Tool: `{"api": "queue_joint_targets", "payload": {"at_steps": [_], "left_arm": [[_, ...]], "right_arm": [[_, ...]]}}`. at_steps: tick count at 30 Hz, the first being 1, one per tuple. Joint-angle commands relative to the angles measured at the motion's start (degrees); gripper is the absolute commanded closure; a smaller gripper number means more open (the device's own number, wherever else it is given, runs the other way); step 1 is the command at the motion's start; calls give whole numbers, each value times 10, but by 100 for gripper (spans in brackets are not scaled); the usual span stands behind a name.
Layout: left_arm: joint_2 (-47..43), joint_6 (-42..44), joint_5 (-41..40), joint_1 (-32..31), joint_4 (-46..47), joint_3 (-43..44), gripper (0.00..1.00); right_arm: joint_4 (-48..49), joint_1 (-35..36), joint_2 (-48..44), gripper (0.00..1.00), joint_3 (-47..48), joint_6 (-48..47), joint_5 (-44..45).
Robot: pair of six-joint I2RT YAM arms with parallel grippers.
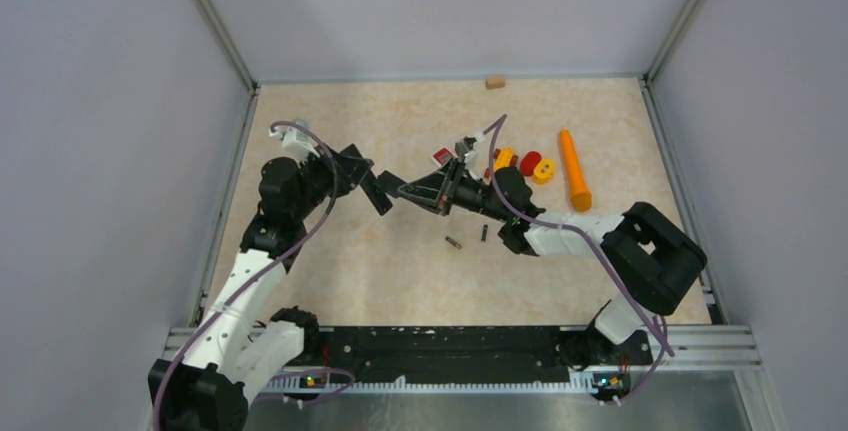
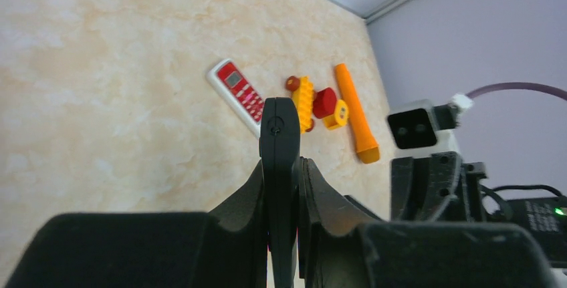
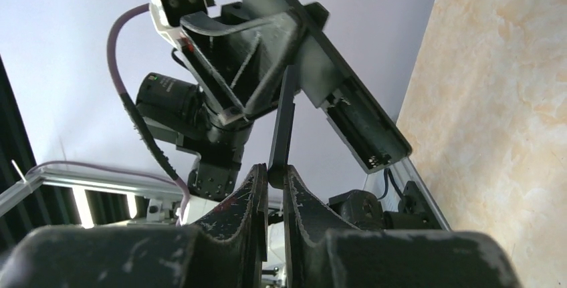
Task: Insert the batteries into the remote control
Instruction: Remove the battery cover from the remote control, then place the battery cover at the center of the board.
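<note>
Two batteries lie loose on the tabletop near the middle. They are tiny dark cylinders just beside each other and not touching, in front of the right gripper and apart from both arms. The remote control is a slim black bar held off the table and tilted, with the left gripper clenched on it. From the left wrist it shows edge-on between the fingers. From the right wrist its underside shows a long open battery compartment, and no battery can be made out in it. The right gripper is clamped on a thin black plate, whose far end reaches up just beside the remote. Further back on the table lie a red-and-white handset, yellow and red toy pieces, an orange cone and, by the far wall, a small wooden block.
</note>
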Motion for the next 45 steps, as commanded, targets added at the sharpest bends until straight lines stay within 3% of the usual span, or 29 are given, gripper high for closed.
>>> {"api": "queue_joint_targets", "payload": {"at_steps": [1,5,8,17,24,29,34,39,45], "left_arm": [[-5,26,-84,-2,-65,1,100],[-2,21,-175,-3,-110,-13,100],[-2,19,-179,-2,-106,-24,100],[-10,48,-22,-2,-9,-33,100],[-43,53,51,-2,52,-54,100],[-69,47,118,-2,126,-80,100],[-83,42,147,-2,147,-80,100],[-99,45,141,-2,128,-69,100],[-109,43,181,-3,149,-67,100]], "right_arm": [[28,-11,-1,100,15,-18,18],[-50,-21,-9,100,6,-43,22],[-173,-37,-3,100,23,-85,22],[-439,-103,101,100,155,-232,23],[-516,-112,147,100,171,-239,42],[-557,-112,134,80,168,-251,74],[-565,-112,73,53,142,-273,106],[-607,-112,15,48,130,-342,105],[-705,-94,-12,41,174,-589,91]]}}
